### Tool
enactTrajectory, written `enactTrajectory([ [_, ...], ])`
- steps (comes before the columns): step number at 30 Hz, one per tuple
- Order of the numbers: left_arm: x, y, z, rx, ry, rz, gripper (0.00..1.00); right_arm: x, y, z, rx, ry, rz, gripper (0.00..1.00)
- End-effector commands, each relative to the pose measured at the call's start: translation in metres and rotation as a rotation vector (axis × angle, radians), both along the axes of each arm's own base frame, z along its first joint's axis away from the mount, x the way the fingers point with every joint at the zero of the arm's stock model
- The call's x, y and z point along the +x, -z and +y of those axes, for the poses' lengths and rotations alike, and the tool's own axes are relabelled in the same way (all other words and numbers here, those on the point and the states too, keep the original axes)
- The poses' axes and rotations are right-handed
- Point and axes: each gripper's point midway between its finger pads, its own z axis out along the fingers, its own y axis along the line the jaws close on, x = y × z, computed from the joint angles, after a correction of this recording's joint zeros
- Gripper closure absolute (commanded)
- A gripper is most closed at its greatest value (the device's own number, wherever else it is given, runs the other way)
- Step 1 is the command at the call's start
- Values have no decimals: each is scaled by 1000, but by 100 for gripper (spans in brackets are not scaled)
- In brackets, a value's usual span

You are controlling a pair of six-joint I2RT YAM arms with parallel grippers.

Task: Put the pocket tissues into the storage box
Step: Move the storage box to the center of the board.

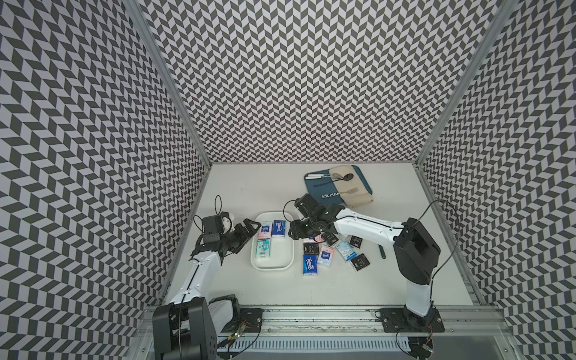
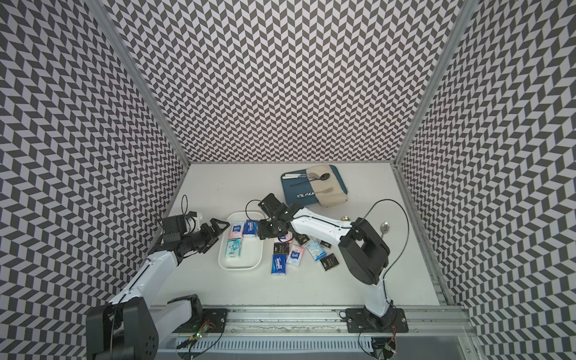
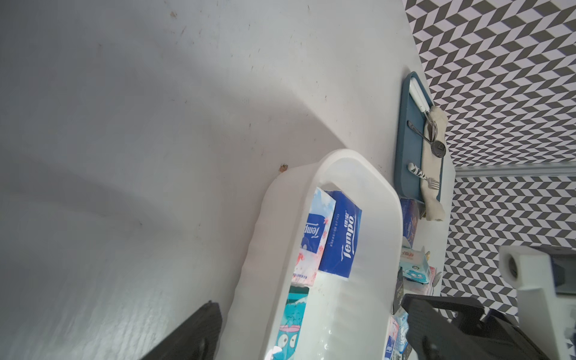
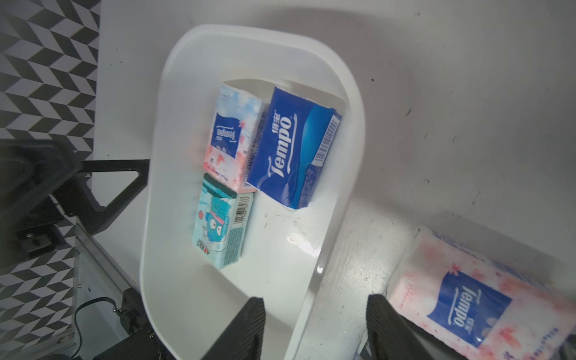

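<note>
The storage box (image 1: 274,268) is a shallow white tub at the table's middle left. Three pocket tissues lie in it: a dark blue packet (image 4: 293,149), a pink-white one (image 4: 232,137) and a teal one (image 4: 221,224). Several more lie on the table to its right, among them a dark blue packet (image 1: 309,265), a black one (image 1: 310,248) and a pale blue one (image 1: 346,252). My right gripper (image 4: 314,314) hangs open over the box's right rim, holding nothing, with a pink-white packet (image 4: 467,296) beside one finger. My left gripper (image 1: 251,226) stands open at the box's left rim.
A blue tray (image 1: 314,191) with cutlery and a beige cloth sits at the back right. A green-handled spoon (image 1: 382,252) lies under my right arm, right of the loose packets. Patterned walls close in the table on three sides.
</note>
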Motion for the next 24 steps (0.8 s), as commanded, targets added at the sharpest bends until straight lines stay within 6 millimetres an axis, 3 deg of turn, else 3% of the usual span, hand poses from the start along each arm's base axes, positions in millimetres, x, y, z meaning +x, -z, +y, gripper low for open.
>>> enactTrajectory([
  [1, -4, 1, -6, 2, 34, -7, 1, 7, 7, 7, 10, 19, -18, 51],
  [6, -3, 1, -7, 1, 39, -8, 1, 18, 13, 11, 25, 46, -5, 69],
  [10, -4, 1, -9, 2, 43, -11, 1, 25, 13, 15, 31, 50, -5, 77],
  [16, -3, -1, -9, 2, 45, -17, 1, 44, 9, 1, -7, 65, -40, 89],
  [24, -3, 0, -9, 1, 45, -16, 1, 77, 10, -28, -92, 43, -80, 90],
])
